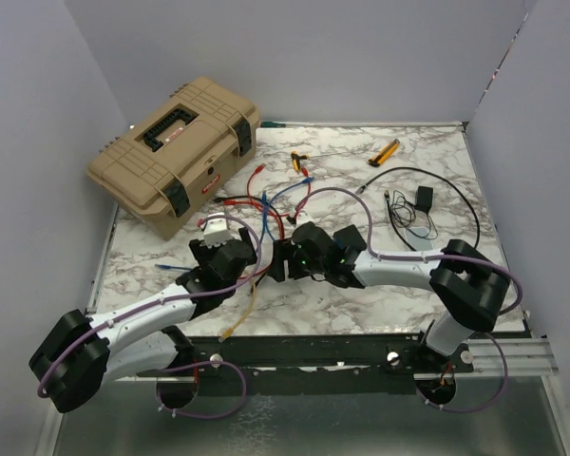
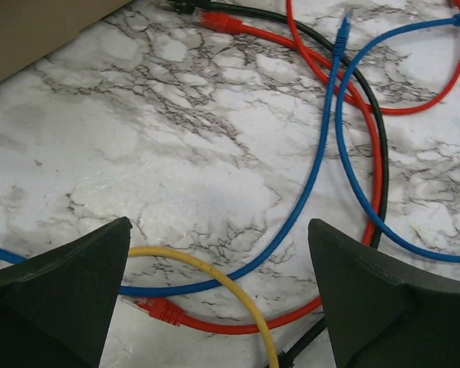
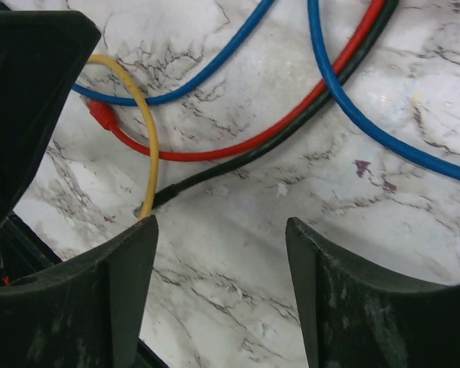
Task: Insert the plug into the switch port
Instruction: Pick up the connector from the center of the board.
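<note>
A red plug [image 2: 157,309] on a red cable lies flat on the marble between the fingers of my left gripper [image 2: 218,230], under a yellow cable [image 2: 215,277]. That gripper is open and holds nothing. The same red plug [image 3: 101,113] appears at the upper left of the right wrist view. My right gripper [image 3: 222,226] is open over bare marble, with the yellow cable [image 3: 149,146] touching its left fingertip. In the top view both grippers [image 1: 230,258] [image 1: 287,258] meet mid-table. A small white camera mount sits on my left gripper. The switch port is hidden.
A tan toolbox [image 1: 176,152] stands at the back left, and its edge [image 2: 31,31] shows in the left wrist view. Blue [image 2: 314,176], red [image 2: 376,153] and black cables cross the marble. A black adapter [image 1: 424,198] and yellow-handled tools [image 1: 385,152] lie at the back right.
</note>
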